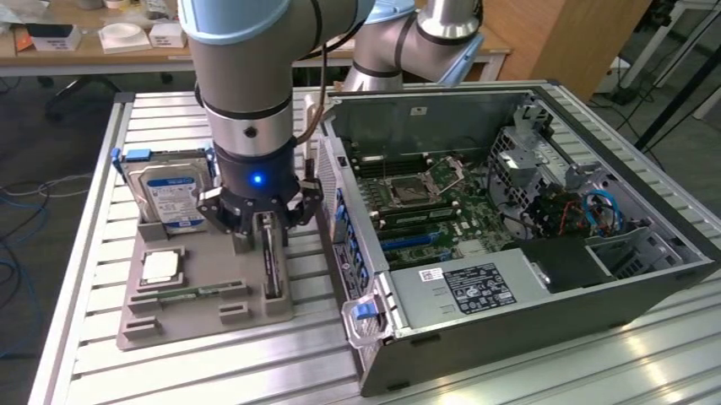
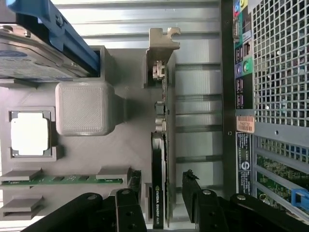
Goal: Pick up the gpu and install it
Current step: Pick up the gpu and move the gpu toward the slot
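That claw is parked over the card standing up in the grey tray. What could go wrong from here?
1. The open gripper straddles the gpu, which stands thin on its edge in the grey holder. An off-centre squeeze might tilt it or jam it in its slot.
2. The computer case stands close beside the holder, so the card or the fingers could knock against its wall on the way over.

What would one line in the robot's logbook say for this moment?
step: pick up gpu | gripper: open, straddling gpu | gpu: on edge in gray holder | computer case: open beside holder
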Controlling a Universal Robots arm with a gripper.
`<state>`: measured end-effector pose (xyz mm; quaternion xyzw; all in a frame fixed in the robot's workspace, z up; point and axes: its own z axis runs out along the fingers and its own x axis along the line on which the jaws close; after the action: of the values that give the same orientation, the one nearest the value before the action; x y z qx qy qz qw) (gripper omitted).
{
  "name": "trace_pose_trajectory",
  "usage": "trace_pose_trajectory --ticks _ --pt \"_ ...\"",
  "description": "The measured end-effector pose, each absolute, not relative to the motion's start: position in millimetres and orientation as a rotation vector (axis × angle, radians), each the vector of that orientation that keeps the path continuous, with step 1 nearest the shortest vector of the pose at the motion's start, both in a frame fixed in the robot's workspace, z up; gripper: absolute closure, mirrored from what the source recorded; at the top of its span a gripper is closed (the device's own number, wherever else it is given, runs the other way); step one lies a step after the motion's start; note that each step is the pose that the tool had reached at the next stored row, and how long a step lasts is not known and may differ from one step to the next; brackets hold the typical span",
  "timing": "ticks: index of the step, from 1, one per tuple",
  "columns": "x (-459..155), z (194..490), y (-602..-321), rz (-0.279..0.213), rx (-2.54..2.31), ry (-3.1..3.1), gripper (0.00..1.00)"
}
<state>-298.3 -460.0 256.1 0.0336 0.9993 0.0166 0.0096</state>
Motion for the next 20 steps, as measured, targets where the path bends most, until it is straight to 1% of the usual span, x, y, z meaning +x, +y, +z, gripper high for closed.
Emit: trace_pose_trajectory --ticks 7,14,20 --pt "-304 243 -453 0.049 0.111 3.12 0.53" --pt "-307 231 -453 0.047 0.112 3.12 0.53" --pt "-297 229 -453 0.047 0.112 3.121 0.53"
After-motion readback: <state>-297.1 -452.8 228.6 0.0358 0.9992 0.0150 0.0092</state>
